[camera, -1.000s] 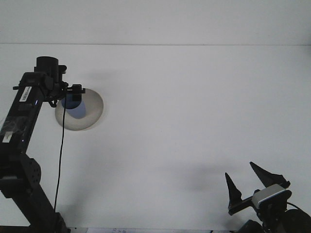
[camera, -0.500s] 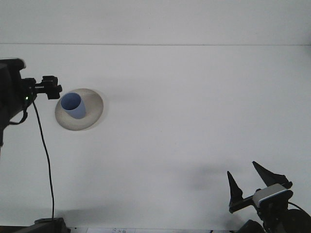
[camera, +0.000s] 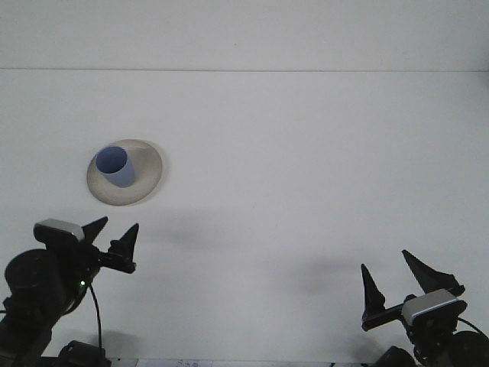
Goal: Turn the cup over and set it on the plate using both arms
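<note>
a small pale-blue cup [camera: 114, 166] stands upright, mouth up, on a round cream-coloured plate [camera: 145, 180] that lies on the white table [camera: 306, 168], in the left half of the view and toward the far side. the cup sits on the left part of the plate, leaning slightly, with the plate's bare rim showing to its right and below it.

the left gripper [camera: 114, 235] is raised well above the table at the near left edge of the table, well apart from the plate and nearer the camera than it. its two black pointed fingers [camera: 128, 237] are spread with a clear gap between them and nothing in it. a thin black cable [camera: 96, 313] hangs down from that arm.

the right gripper [camera: 393, 274] is at the near right corner, far from the cup and plate. its two dark fingers likewise stand parted and empty, pointing up toward the far side of the table.
</note>
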`<move>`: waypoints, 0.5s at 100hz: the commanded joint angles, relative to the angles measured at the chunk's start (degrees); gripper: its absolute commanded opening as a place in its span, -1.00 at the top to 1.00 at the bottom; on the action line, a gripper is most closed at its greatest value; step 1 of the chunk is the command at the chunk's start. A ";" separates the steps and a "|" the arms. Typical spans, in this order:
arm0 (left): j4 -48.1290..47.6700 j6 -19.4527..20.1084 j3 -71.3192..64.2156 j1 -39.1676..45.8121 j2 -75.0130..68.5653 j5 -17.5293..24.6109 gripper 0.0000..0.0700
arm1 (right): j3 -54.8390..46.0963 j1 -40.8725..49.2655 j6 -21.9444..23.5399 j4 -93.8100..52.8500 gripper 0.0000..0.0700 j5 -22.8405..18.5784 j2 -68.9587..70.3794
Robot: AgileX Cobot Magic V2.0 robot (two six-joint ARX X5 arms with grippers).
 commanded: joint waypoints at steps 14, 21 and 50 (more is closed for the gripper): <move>0.92 -3.48 -7.15 -1.88 -7.85 0.90 -0.31 | 0.15 0.46 -0.63 0.50 -0.64 0.00 0.00; 1.20 -3.45 -7.28 -2.01 -9.33 0.87 -0.16 | 0.15 0.46 -0.61 0.50 -0.52 -0.28 0.00; 2.25 -3.45 -7.23 -1.99 -10.60 0.85 0.95 | 0.17 0.46 -0.66 0.28 0.98 -0.20 0.02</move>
